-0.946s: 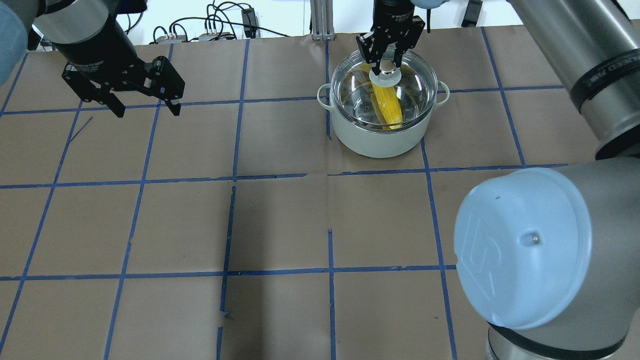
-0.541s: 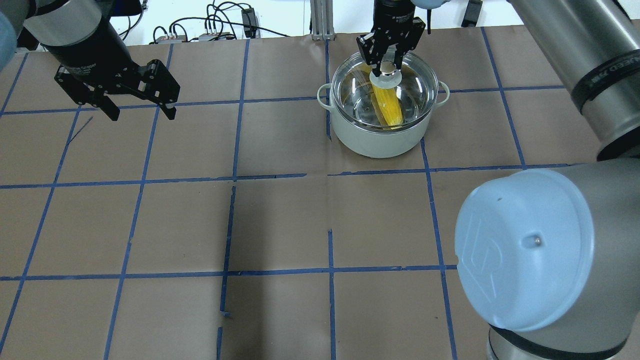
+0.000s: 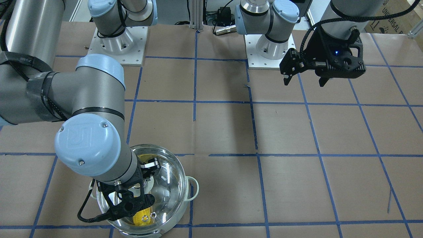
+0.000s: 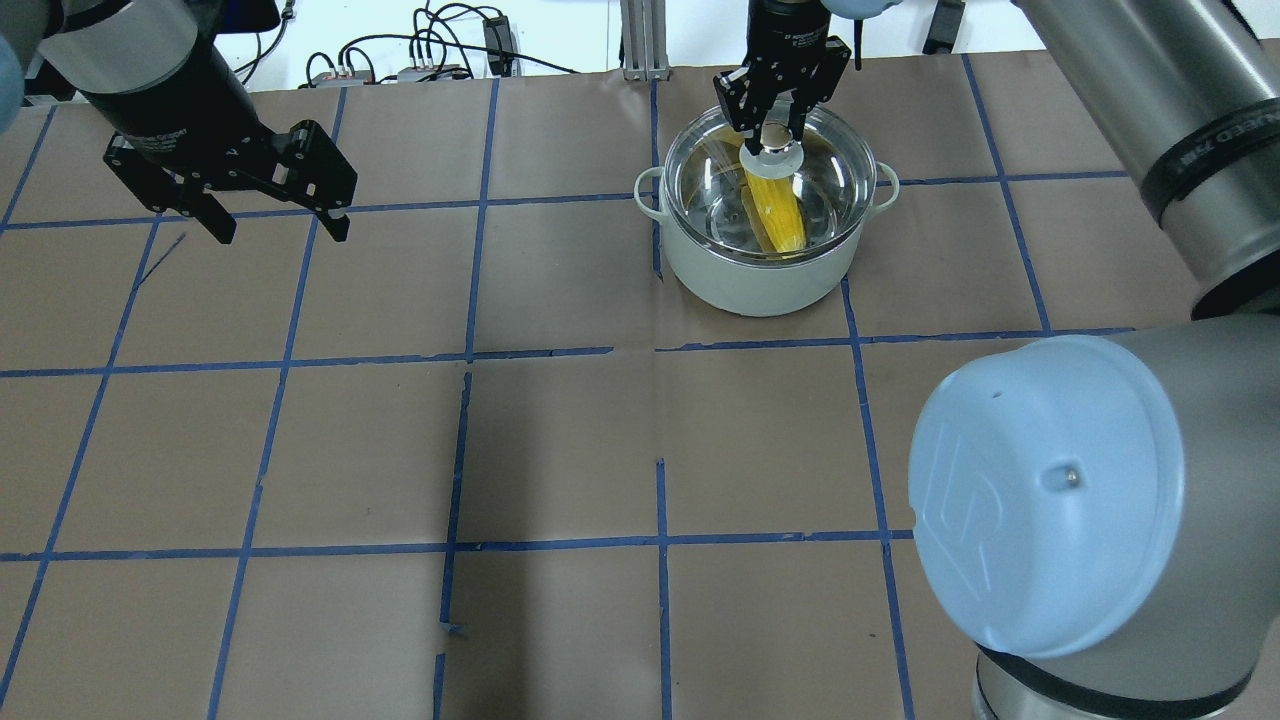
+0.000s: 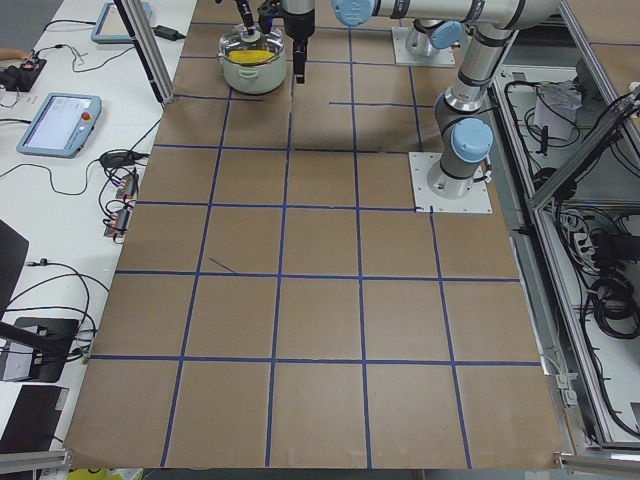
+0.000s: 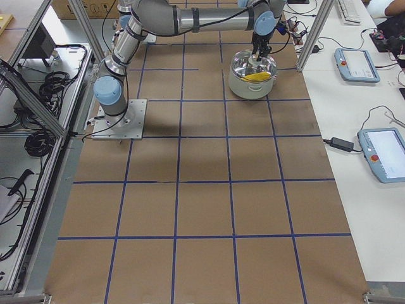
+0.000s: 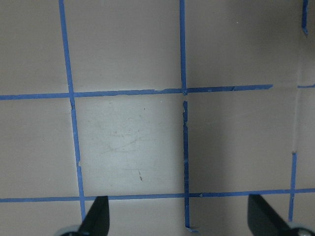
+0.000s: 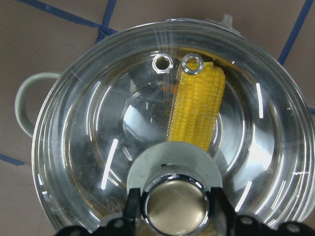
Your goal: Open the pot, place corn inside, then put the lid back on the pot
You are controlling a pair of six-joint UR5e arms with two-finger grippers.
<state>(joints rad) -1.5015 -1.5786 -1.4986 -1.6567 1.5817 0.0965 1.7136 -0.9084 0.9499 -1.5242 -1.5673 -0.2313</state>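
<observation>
Toward the far right of the table (image 4: 560, 440), seen from overhead, the pot (image 4: 755, 285) stands with the lid (image 4: 700, 190) level on its rim and the corn (image 4: 782, 215) lying inside, yellow through the glass. The right gripper (image 4: 771, 132) comes straight down onto the knob (image 4: 772, 137), clamped on it from both sides. At the far left the left gripper (image 4: 280, 232) hangs above the table, jaws spread wide and empty, well apart from the pot.

From the front, the right arm's elbow covers part of the pot, and the corn's blunt end shows beneath the gripper.

Both side views show the pot small at the table's end, too small to judge the grip.

On the left wrist camera, two spread fingertips (image 7: 98, 219) frame brown paper crossed by blue tape lines (image 7: 183, 147).

On the right wrist camera, black fingers (image 8: 132, 210) touch the knob's sides. The corn runs under the glass toward two vent rings (image 8: 162, 63), and one loop handle (image 8: 22, 101) shows at left.
</observation>
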